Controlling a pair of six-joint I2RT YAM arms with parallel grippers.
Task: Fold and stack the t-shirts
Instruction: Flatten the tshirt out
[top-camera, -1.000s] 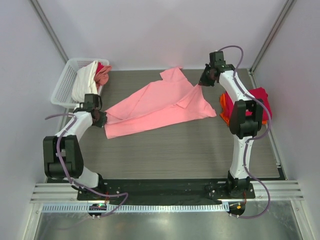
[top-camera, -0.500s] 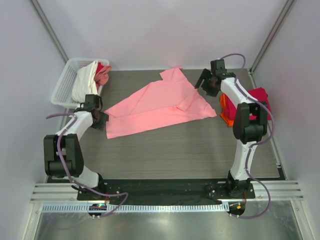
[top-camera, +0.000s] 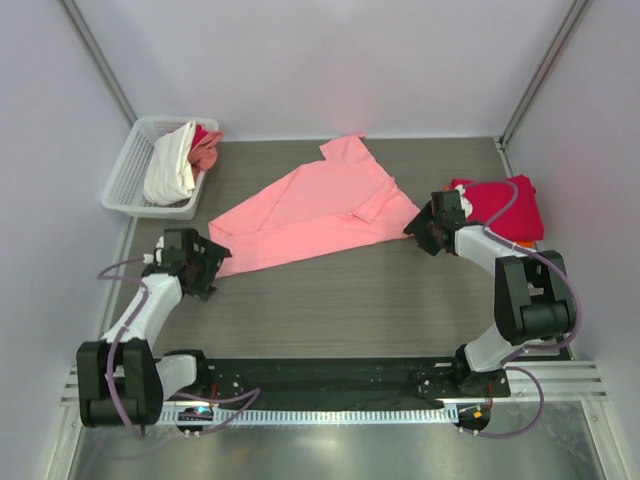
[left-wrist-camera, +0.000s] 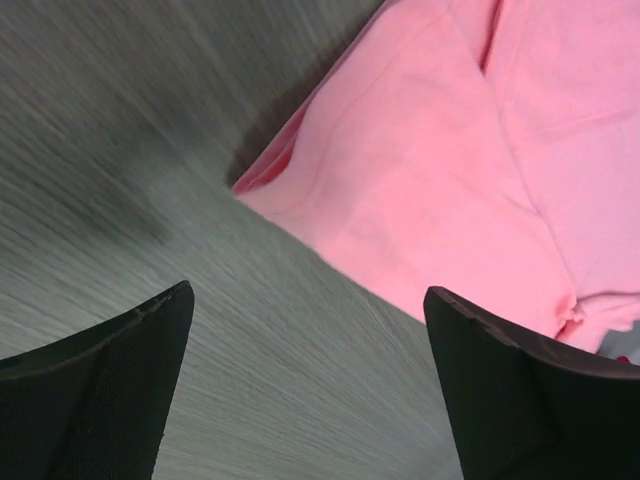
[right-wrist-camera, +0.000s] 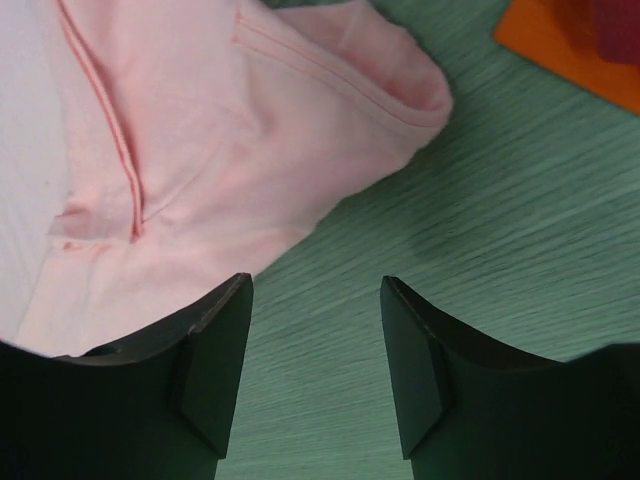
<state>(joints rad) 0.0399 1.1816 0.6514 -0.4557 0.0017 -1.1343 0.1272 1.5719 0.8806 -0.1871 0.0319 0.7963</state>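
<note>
At pink tee (top-camera: 320, 205): L gripper (top-camera: 207, 263), R gripper (top-camera: 422, 228), both agape (holding nothing).

Top external: fixed, high behind the arm bases, looking down on the whole table (top-camera: 350, 300). Left wrist: very near the tabletop, pink t-shirt (left-wrist-camera: 450, 170) filling 12 to 3 o'clock. Right wrist: equally near, same shirt at 9 to 12 o'clock, orange cloth (right-wrist-camera: 555, 45) at 1 o'clock. All three views share the shirt.

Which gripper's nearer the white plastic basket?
Left. The left gripper is just in front of the white plastic basket; the right gripper is across the table, past the pink t-shirt.
</note>
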